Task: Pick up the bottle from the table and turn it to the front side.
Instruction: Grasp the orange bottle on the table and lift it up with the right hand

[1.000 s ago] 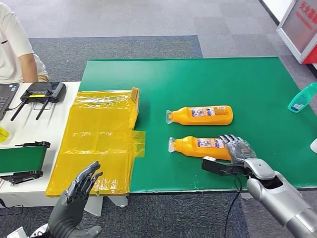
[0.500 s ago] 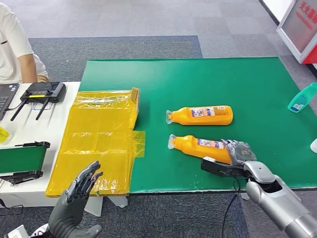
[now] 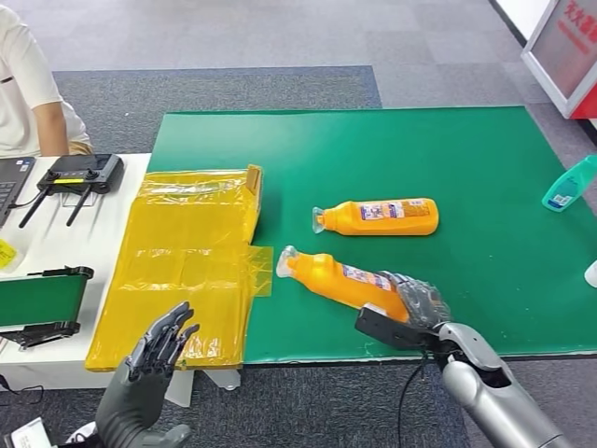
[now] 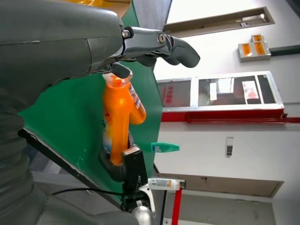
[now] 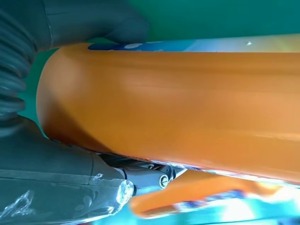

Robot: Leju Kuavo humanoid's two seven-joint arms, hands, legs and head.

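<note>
Right robot hand (image 3: 421, 303) grips orange bottle (image 3: 338, 279), label print unreadable; left robot hand (image 3: 151, 359) spread, empty.

The bottle (image 3: 340, 279) is orange with a clear cap and a blue-and-white label along its side, and it's held slanted just above the green surface (image 3: 437, 149). Its cap end points toward the yellow bag (image 3: 183, 261), nearly touching the bag's edge. Its base is wrapped by the right hand (image 3: 415, 303), near the surface's front edge. In the right wrist view the orange body (image 5: 176, 103) runs lengthwise between thumb and fingers (image 5: 148, 176).
</note>
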